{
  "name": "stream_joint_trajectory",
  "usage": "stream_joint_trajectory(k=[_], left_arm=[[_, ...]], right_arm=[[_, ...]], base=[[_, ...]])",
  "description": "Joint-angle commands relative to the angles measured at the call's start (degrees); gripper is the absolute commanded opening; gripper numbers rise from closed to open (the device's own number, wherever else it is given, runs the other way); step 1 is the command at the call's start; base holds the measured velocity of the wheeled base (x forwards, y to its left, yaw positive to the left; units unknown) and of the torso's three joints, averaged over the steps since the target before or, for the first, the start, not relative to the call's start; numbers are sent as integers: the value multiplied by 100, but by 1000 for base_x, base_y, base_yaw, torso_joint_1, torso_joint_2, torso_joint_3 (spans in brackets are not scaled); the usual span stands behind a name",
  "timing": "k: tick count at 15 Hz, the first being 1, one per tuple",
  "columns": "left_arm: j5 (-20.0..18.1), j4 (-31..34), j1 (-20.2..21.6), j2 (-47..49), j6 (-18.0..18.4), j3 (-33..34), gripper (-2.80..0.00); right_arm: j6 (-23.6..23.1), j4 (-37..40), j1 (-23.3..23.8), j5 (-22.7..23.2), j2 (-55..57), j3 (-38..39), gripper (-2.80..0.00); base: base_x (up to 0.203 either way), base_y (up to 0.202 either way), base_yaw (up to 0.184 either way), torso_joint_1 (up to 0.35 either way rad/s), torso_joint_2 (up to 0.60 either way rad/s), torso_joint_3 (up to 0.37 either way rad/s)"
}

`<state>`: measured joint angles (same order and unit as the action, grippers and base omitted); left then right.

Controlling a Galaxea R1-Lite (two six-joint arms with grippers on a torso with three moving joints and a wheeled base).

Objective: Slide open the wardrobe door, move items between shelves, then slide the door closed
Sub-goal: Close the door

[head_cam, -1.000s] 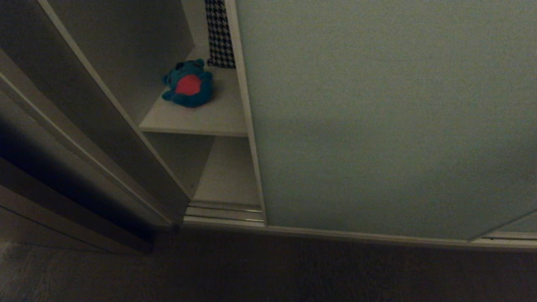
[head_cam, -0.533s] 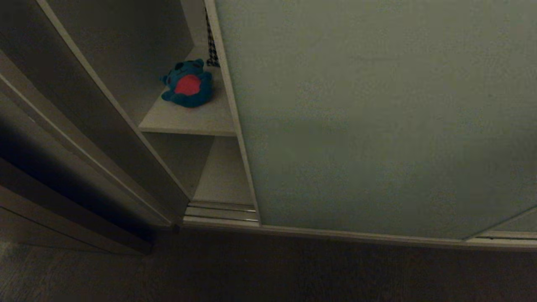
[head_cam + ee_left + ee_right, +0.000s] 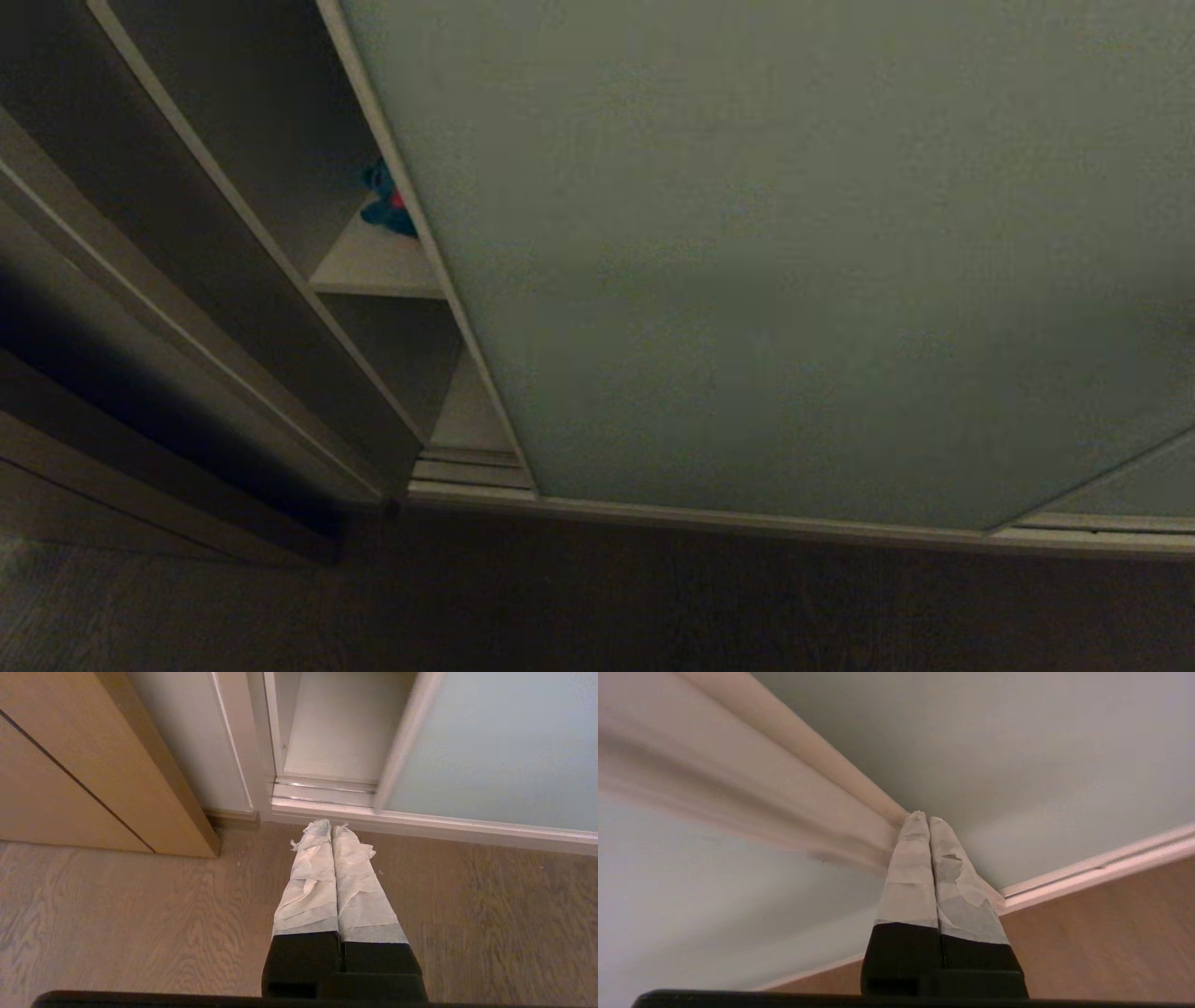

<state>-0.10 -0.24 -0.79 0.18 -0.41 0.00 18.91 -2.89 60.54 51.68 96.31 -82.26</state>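
The sliding wardrobe door [image 3: 747, 280], a pale grey-green panel with a thin beige frame, covers most of the wardrobe and leaves a narrow gap at its left. In that gap a sliver of the blue plush toy [image 3: 387, 207] peeks past the door edge on the upper shelf [image 3: 369, 271]; the lower shelf [image 3: 471, 420] lies below it. My right gripper [image 3: 923, 817] is shut, its taped tips against the door's beige frame [image 3: 808, 742]. My left gripper [image 3: 331, 828] is shut and empty, pointing at the floor before the door track [image 3: 322, 791]. Neither arm shows in the head view.
A wooden side panel [image 3: 140, 280] stands left of the opening, seen light brown in the left wrist view [image 3: 93, 765]. A second door panel [image 3: 1139, 485] overlaps at the lower right. Wood floor [image 3: 140, 928] runs along the wardrobe's bottom rail [image 3: 747, 523].
The door has slid left across the opening. It now hides the houndstooth pillow and nearly all of the blue plush toy, and the gap is much narrower.
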Motion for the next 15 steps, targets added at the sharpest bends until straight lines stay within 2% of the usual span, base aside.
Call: stream_joint_trajectory(k=[1,7,10,15], left_arm=[[1,-2,0,8,-2,0,-280],[1,-2,5,8,-2,0,-280],[1,-2,7,8,-2,0,-280],[1,-2,0,8,-2,0,-280]], right_arm=[[9,-107,-189,18,-449,469,-280],[-25,-461,-705,9,-1027,1271,-280],[14,-467,-740,28,-1199,1496,-280],[-35,-468,-1296,77,-1598,1911,-280]], base=[[0,0,0,0,0,0],[0,0,0,0,0,0],[0,0,0,0,0,0],[0,0,0,0,0,0]])
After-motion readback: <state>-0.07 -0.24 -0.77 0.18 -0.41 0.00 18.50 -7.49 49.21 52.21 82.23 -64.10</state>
